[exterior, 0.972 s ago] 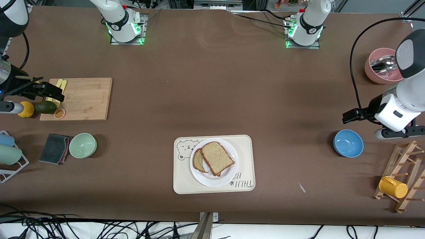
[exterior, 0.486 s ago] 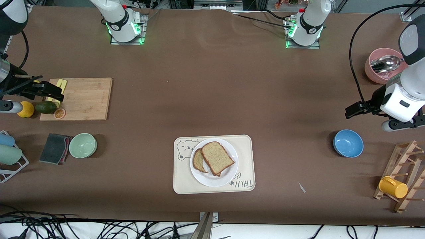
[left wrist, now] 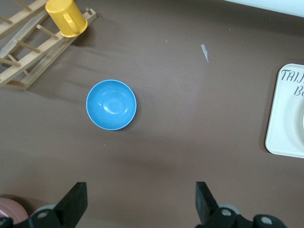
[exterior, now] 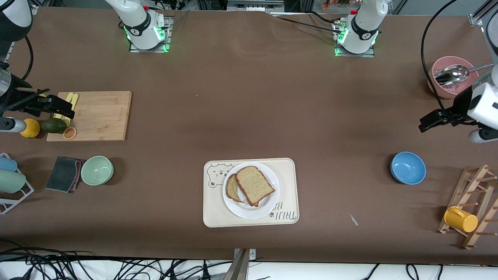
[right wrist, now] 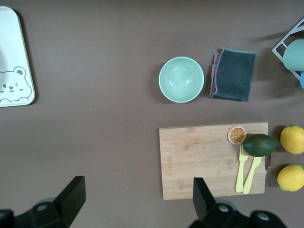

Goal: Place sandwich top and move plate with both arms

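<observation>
**Sandwich closed on the plate, both grippers high and empty**

On my screen the plate [exterior: 251, 190] sits on the bear-print tray [exterior: 251, 192], close to the bench edge nearest the front camera and about midway along it. The sandwich top [exterior: 255, 185] lies on the plate, skewed over a second slice [exterior: 232, 188] that pokes out from under it toward the right arm's end. I can't see what is between the two slices.

The blue bowl [exterior: 407, 167] at the left arm's end looks empty, and so does the green bowl [exterior: 97, 170] at the right arm's end, with a dark cloth [exterior: 64, 174] just beside it. The pink bowl [exterior: 449, 77] near the left arm's corner has a metal spoon [exterior: 453, 74] in it. A yellow mug [exterior: 460, 219] hangs on the wooden rack [exterior: 472, 206].

The left gripper [exterior: 428, 122] hangs over bare bench between the pink bowl and the blue one, fingers [left wrist: 76, 202] spread wide, holding nothing. The right gripper [exterior: 62, 109] is over the bench by the bare edge of the cutting board [exterior: 91, 115], away from the yellow cutlery [right wrist: 247, 171] and avocado [exterior: 53, 125], fingers [right wrist: 73, 192] likewise spread, touching nothing.
</observation>
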Controlling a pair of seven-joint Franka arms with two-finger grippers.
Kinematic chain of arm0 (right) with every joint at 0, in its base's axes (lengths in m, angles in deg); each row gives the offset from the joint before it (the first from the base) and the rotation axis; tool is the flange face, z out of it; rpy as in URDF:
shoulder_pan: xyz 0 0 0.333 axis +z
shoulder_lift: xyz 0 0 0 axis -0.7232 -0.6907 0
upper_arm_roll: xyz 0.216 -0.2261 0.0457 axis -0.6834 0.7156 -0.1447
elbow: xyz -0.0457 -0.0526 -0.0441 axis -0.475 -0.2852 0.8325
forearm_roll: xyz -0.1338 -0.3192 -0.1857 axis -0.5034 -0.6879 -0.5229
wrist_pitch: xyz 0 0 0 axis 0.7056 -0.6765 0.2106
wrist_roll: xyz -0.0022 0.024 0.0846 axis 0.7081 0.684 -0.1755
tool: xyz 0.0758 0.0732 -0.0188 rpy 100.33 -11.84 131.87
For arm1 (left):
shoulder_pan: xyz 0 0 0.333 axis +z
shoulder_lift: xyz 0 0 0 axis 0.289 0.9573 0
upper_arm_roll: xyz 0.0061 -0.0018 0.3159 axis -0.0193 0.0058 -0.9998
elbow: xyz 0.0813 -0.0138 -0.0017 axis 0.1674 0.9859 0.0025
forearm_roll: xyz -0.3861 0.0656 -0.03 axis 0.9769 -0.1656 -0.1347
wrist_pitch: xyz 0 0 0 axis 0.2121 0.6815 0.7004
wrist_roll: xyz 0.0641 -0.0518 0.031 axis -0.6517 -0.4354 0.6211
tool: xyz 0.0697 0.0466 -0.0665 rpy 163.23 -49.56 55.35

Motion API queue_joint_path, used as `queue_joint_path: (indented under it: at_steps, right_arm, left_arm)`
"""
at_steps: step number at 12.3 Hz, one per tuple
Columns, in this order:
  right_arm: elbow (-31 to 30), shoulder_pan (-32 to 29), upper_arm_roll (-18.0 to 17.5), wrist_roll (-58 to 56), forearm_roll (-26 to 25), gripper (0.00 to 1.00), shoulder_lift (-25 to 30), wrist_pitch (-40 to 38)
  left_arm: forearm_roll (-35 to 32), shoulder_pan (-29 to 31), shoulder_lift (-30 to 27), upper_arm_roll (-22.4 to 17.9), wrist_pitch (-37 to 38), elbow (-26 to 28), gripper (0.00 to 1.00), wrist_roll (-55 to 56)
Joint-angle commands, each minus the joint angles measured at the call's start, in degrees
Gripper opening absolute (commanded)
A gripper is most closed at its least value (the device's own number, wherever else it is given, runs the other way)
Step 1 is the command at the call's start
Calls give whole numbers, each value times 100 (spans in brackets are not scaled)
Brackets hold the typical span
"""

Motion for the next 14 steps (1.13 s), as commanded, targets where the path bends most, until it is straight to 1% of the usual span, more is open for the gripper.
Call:
queue_joint_path:
  at_steps: [1,4,6,9,10,14]
  right_arm:
    - [154,-9,-35,-2,-50,100,-54,-123]
    - [127,-9,-35,-19,-32,100,-71,-123]
    - [83,-9,-35,-37,-24,100,-80,-132]
    - [83,-9,-35,-37,-24,100,-80,-132]
    - [75,-9,-35,-28,-15,100,-80,-132]
    - [66,0,-43,-19,-24,100,-80,-132]
  left_arm:
    - [43,-58,-218,-109,32,139,100,-117]
    - [-62,-102,-217,-127,32,182,100,-213]
    - [-62,-111,-261,-109,172,244,100,-266]
    - [-220,-190,-428,-22,277,472,100,-266]
    - [-238,-182,-420,83,295,490,100,-266]
    - [-229,-181,-359,102,269,456,100,-231]
